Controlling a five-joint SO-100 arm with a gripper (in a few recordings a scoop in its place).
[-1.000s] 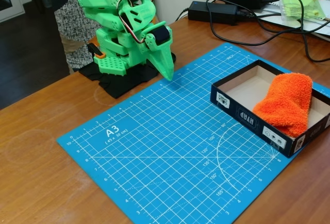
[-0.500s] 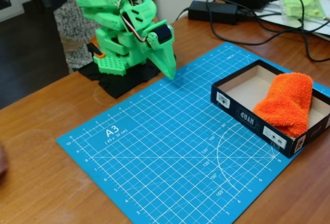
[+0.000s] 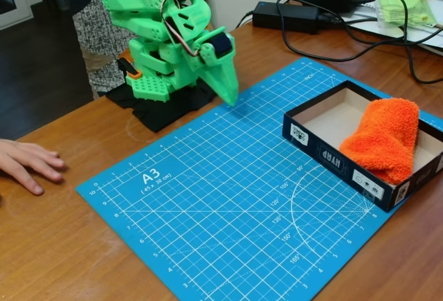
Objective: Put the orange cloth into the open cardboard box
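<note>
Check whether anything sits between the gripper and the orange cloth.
Nothing visible does. The gripper points down at the far edge of the blue cutting mat, and only bare mat lies between it and the open cardboard box, where the orange cloth already lies. A person's hand rests off to the left.

A brown wooden table (image 3: 62, 259) carries a blue cutting mat (image 3: 228, 197) with a cardboard box (image 3: 332, 156) on its right edge, a green arm (image 3: 169, 34) on black cloth (image 3: 166, 111), 2 black adapters (image 3: 287, 16) with cables, and a person's hand (image 3: 28, 162).
</note>
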